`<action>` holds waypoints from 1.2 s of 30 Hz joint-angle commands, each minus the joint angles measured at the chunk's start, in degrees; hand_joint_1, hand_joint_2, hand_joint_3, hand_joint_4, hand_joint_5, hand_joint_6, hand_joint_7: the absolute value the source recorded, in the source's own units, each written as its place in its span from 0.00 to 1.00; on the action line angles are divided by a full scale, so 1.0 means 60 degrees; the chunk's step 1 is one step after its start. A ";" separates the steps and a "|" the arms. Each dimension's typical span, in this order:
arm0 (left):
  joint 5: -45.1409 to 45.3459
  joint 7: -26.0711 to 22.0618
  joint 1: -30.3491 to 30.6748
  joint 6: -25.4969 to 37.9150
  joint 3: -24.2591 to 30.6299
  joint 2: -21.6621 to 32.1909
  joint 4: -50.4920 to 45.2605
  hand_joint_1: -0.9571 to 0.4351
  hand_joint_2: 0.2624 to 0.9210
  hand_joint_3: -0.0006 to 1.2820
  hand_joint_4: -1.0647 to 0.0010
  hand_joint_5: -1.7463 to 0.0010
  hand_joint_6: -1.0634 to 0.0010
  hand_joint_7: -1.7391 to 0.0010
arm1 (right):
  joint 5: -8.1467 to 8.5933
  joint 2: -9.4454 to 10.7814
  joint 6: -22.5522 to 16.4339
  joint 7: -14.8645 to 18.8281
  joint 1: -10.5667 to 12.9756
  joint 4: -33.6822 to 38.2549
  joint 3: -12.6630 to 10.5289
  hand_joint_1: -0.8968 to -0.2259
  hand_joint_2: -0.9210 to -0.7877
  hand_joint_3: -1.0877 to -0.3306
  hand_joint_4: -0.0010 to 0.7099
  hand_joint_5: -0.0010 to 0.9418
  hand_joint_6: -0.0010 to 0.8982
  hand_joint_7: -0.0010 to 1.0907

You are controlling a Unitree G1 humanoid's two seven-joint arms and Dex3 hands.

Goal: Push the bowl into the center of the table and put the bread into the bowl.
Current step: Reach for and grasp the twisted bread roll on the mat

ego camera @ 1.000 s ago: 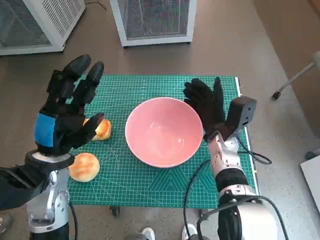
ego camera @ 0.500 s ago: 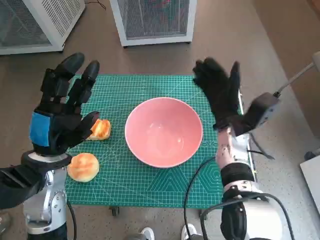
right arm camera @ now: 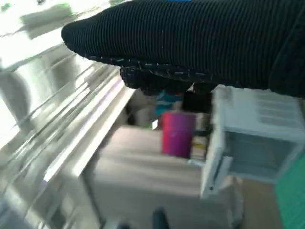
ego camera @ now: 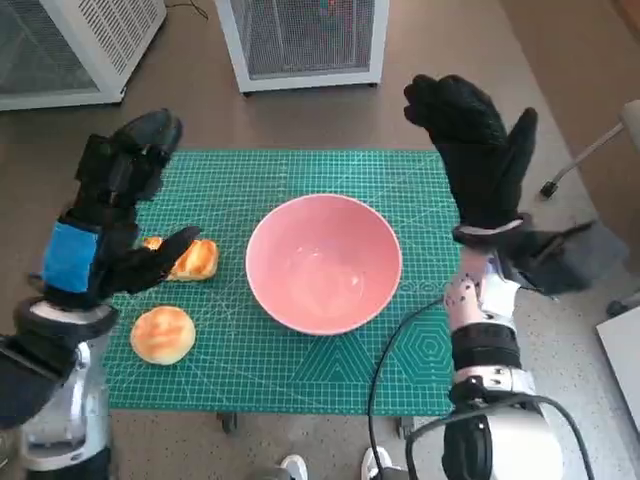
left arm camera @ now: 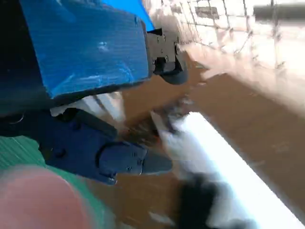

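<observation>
Bread [ego camera: 190, 259] is seen just beside the empty, spread left hand [ego camera: 105, 235], soft and light, best cupped round its sides, while the bowl [ego camera: 324, 262] is left between it and the raised, empty right hand [ego camera: 475, 150].

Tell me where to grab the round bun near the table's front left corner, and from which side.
Take the round bun from straight above, fingers closing across its widest part on opposite sides. It is a low dome sitting flat and alone on the green mat, with bare mat all round it. The left hand is likely the better choice, being on that side, though it hovers over the other bread piece.
</observation>
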 commanded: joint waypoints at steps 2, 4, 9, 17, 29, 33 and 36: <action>0.2868 -0.1540 0.0043 0.3084 -0.0346 0.2788 -0.1563 0.41 0.75 0.02 0.96 1.00 1.00 0.84 | 0.0345 0.0037 0.0177 0.0463 0.0815 -0.0913 0.0307 0.55 0.00 0.70 0.44 0.00 0.56 0.02; 0.3170 -0.1960 -0.0144 0.3966 -0.0600 0.3131 -0.1728 0.44 0.71 0.01 0.98 1.00 1.00 0.86 | 0.0367 0.0024 0.0196 0.0448 0.0865 -0.0998 0.0344 0.55 0.00 0.70 0.44 0.00 0.56 0.02; 0.3964 -0.2795 -0.0696 0.5685 -0.1491 0.3767 -0.1629 0.62 0.66 0.00 0.99 1.00 0.91 0.93 | 0.0407 0.0020 0.0239 0.0355 0.0952 -0.1061 0.0432 0.56 0.00 0.71 0.44 0.00 0.56 0.01; 0.4795 -0.3797 -0.1476 0.7090 -0.2987 0.4151 -0.0942 0.68 0.66 0.00 1.00 1.00 0.86 0.97 | 0.0462 0.0022 0.0433 0.0225 0.1061 -0.1045 0.0552 0.55 0.00 0.74 0.44 0.00 0.56 0.01; 0.5817 -0.3807 -0.1970 0.7262 -0.4321 0.3963 0.0134 0.68 0.66 0.00 0.99 1.00 0.84 0.98 | 0.0544 -0.0012 0.0632 0.0125 0.1149 -0.1130 0.0645 0.56 0.00 0.77 0.46 0.01 0.56 0.01; 0.5984 -0.3775 -0.2156 0.7172 -0.4565 0.3768 0.0667 0.67 0.66 0.00 0.99 1.00 0.83 0.98 | 0.0556 0.0014 0.0690 0.0088 0.1219 -0.1239 0.0696 0.56 0.00 0.77 0.46 0.01 0.56 0.01; 0.6055 -0.3721 -0.2296 0.7020 -0.4752 0.3617 0.1155 0.67 0.66 0.00 0.98 1.00 0.82 0.99 | 0.0596 0.0014 0.0742 0.0106 0.1258 -0.1282 0.0709 0.56 0.00 0.77 0.46 0.01 0.56 0.01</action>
